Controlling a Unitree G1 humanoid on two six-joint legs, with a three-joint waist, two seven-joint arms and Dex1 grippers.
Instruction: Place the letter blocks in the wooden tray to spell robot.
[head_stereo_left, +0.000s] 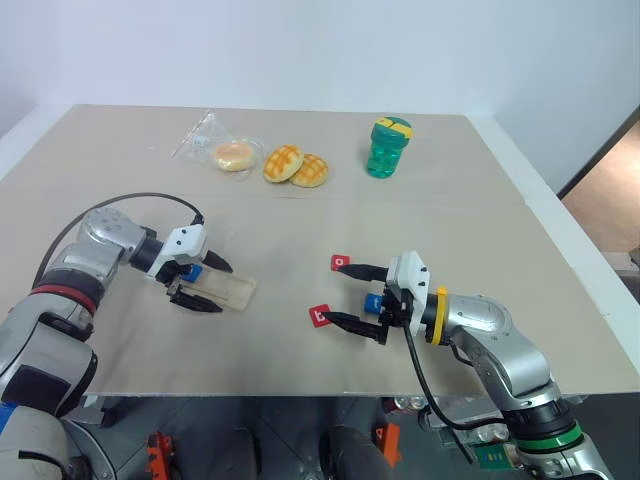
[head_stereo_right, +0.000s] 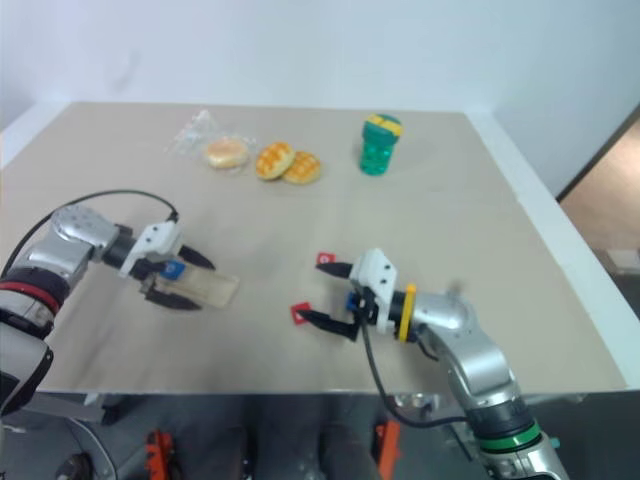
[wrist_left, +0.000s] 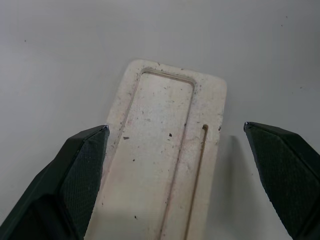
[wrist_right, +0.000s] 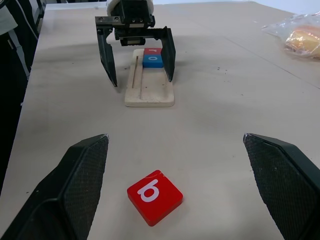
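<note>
Currently, the wooden tray (wrist_right: 149, 82) lies on the table (head_stereo_left: 450, 220) holding a blue o block (wrist_right: 153, 60) and a red block (wrist_right: 152, 50), straddled by the open left gripper (head_stereo_left: 204, 285), while the open right gripper (head_stereo_left: 345, 295) flanks the red b block (wrist_right: 154, 196), buns (head_stereo_left: 295, 166) beyond.

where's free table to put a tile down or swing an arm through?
Free: the stretch between the wooden tray and the red b tile, and the band between the buns and both grippers. Crowded: around the right gripper, with tiles close by, and the left gripper over the tray.
</note>
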